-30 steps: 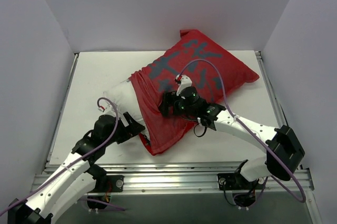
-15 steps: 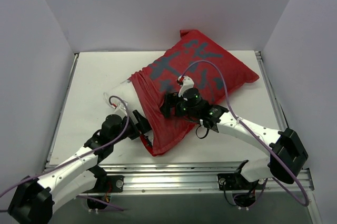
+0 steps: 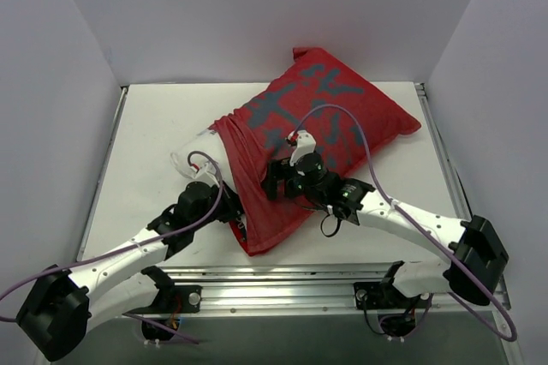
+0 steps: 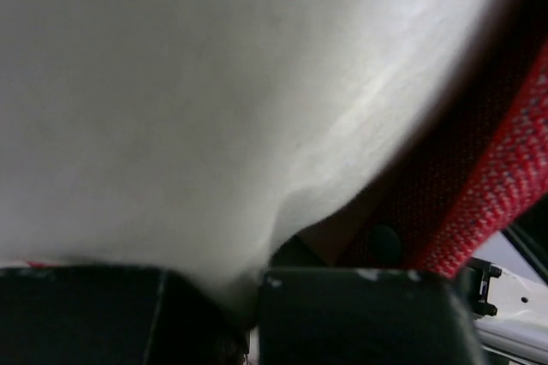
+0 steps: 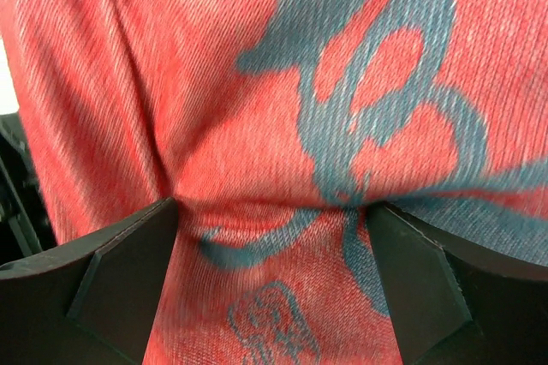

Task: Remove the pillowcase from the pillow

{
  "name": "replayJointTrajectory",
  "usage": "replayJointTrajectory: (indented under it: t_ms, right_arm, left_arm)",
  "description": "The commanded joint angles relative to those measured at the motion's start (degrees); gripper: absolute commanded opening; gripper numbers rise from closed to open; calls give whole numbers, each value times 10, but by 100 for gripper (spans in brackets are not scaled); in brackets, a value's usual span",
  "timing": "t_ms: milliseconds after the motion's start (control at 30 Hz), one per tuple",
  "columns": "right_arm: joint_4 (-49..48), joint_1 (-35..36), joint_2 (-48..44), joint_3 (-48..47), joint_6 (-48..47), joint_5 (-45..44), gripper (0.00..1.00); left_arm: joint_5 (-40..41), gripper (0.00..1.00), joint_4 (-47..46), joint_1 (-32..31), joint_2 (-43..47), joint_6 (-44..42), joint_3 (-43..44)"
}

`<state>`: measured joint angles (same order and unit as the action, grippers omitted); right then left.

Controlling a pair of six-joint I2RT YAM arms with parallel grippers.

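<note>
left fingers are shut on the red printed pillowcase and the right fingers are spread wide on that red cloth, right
No. The left fingers are shut on the plump white fabric pillow, not the red printed fabric pillowcase; the left wrist view shows it. The right fingers are indeed spread wide on that red cloth.
</note>
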<state>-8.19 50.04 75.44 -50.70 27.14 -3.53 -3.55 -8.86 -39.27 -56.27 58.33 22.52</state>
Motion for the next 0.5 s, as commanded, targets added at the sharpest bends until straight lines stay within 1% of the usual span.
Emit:
replayJointTrajectory:
  t_ms: [0,67,200,267,400,467]
  right_arm:
    - [21,19,-54,24,11,-50,87]
    - [50,21,-82,38,16,-66,88]
    - [145,24,-152,28,21,-73,88]
    - [166,27,-179,24,29,-71,88]
    - [207,29,-206,35,53,-64,89]
    - [222,29,-215,45,88,-75,89]
  left_arm:
    - [15,2,-18,-12,0,-30,80]
    - [27,2,-11,-13,-2,-40,99]
    - [62,2,12,-16,-18,-56,151]
    - [67,2,14,-19,-36,-61,177]
    - [66,2,12,-20,-72,-70,216]
    - [65,2,10,-24,-88,-70,231]
